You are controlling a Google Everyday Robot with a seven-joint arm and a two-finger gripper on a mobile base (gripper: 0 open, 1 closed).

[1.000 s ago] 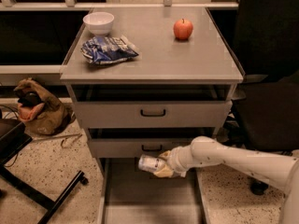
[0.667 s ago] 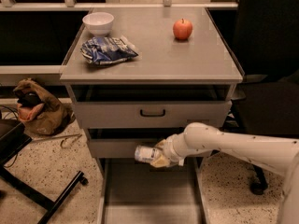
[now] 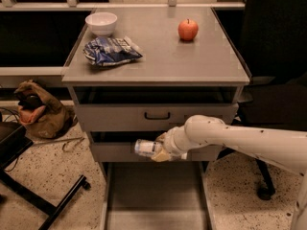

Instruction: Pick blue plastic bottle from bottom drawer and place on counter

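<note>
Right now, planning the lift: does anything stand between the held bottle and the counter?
The gripper holds the blue plastic bottle in front of the middle drawer, below the front edge of the counter. Only that edge looks to be in the way; the snack bag, bowl and apple sit farther back on top.

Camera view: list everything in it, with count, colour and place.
blue plastic bottle: one, clear with pale blue label, lying sideways in the gripper, above the open bottom drawer
bottom drawer: one, grey, pulled out
counter: one, light grey, top of the cabinet
bowl: one, white, counter's back left
snack bag: one, blue and white, counter's left, in front of the bowl
apple: one, red, counter's back right
upper drawers: two, grey, under the counter
cloth bag: one, brown, floor at left
gripper: one, tan, closed on the bottle in front of the middle drawer
arm: one, white, entering from the right
</note>
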